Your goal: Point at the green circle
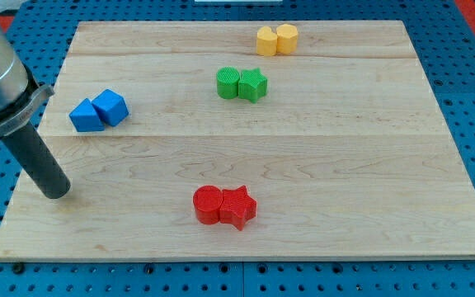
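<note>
My tip [55, 193] rests on the worktop [345, 165] at the view's left, well apart from the green circle [228, 82], which lies toward 2 o'clock from it, touching the green star [253, 84] (there is no gripper, only a bare rod). Pointing looks barely begun; the whole crossing remains

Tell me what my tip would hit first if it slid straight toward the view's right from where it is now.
Probably the red circle: my tip sits near the board's left edge, and a straight path rightward looks free only up to there. It likely runs into the red circle, though depth makes that uncertain.
</note>
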Controlling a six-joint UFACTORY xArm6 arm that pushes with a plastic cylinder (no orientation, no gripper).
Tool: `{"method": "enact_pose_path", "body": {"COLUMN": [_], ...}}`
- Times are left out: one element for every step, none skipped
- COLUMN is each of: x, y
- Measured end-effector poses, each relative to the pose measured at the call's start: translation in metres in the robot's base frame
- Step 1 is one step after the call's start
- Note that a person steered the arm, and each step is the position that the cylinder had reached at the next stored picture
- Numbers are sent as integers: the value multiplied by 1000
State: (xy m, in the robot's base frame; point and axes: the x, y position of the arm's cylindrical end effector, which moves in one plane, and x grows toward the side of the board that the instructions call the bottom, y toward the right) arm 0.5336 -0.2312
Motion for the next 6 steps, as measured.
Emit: {"method": "enact_pose_path", "body": {"x": [-1, -1, -1, -1, -1, -7], "y": [-5, -14, -26, -46, -66, -70]}}
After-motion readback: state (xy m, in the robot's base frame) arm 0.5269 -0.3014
